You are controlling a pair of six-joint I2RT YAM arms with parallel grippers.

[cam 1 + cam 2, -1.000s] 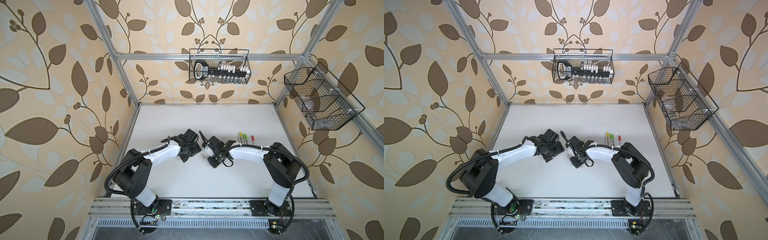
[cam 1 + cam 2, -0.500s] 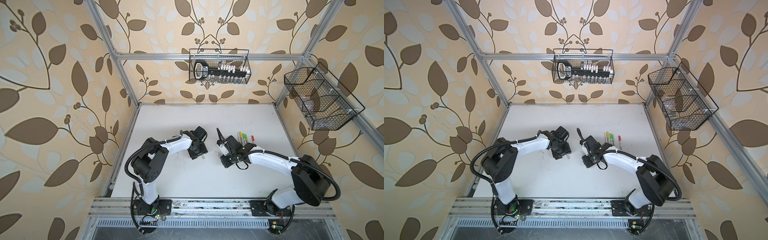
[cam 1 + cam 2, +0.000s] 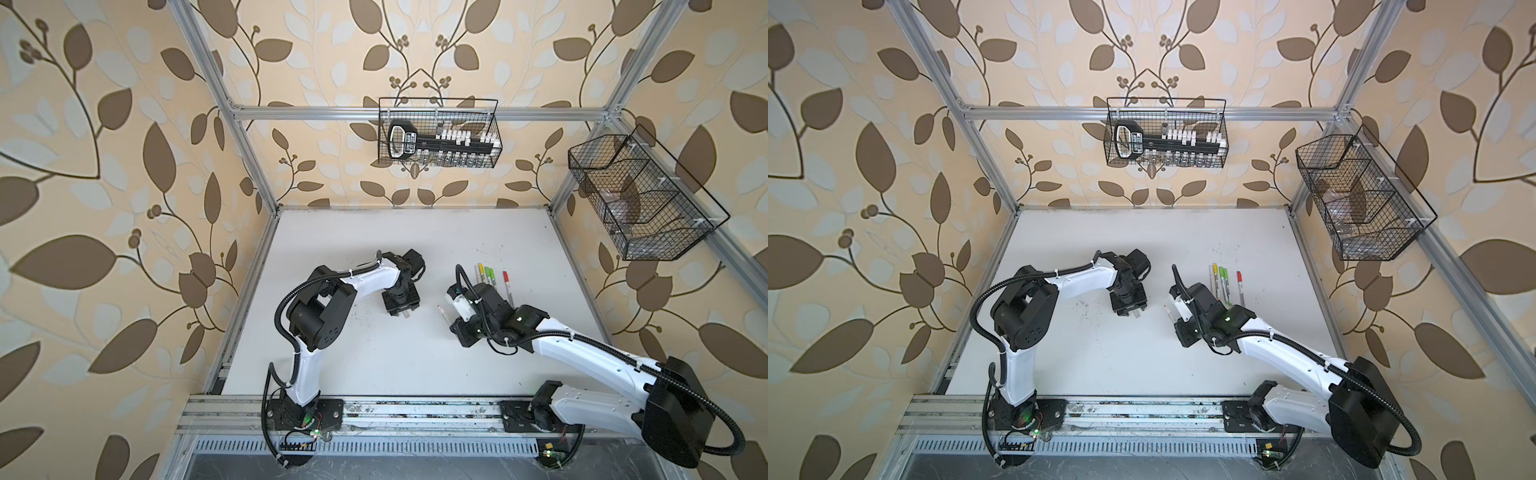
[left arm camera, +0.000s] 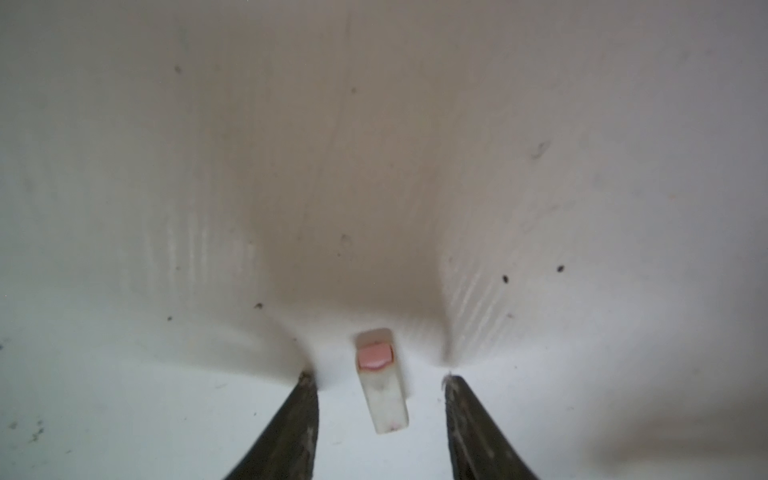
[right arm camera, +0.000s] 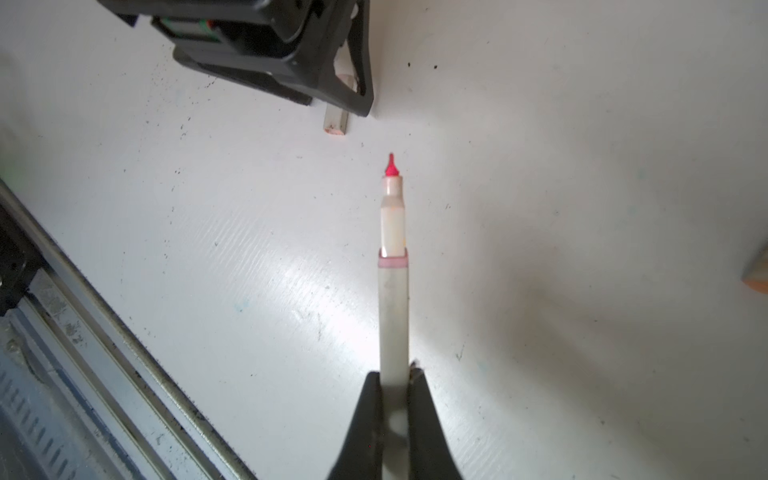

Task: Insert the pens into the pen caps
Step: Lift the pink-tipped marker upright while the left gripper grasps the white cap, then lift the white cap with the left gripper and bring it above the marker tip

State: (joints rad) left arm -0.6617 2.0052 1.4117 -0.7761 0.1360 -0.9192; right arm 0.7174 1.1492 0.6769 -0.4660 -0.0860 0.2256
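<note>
Two light plastic parts are all I have to manage. One pen (image 5: 392, 291), a whitish barrel with a bare red tip (image 5: 391, 166), is pinched near its back end in my right gripper (image 5: 395, 376), right of mid-table, with the tip aimed left. It looks stiff but smooth. Held so far back, I judge it could pivot under a push. The cap (image 4: 384, 399), a short whitish tube showing pink inside, lies flat on the table (image 3: 374, 232) just left of centre. It sits between the spread fingers of my left gripper (image 4: 379, 379), and neither finger touches it. Small and slick, it may skid or roll, so I would take it across its middle and leave the mouth clear. Some capped pens (image 3: 492, 278) lie in a row just beyond my right gripper.
</note>
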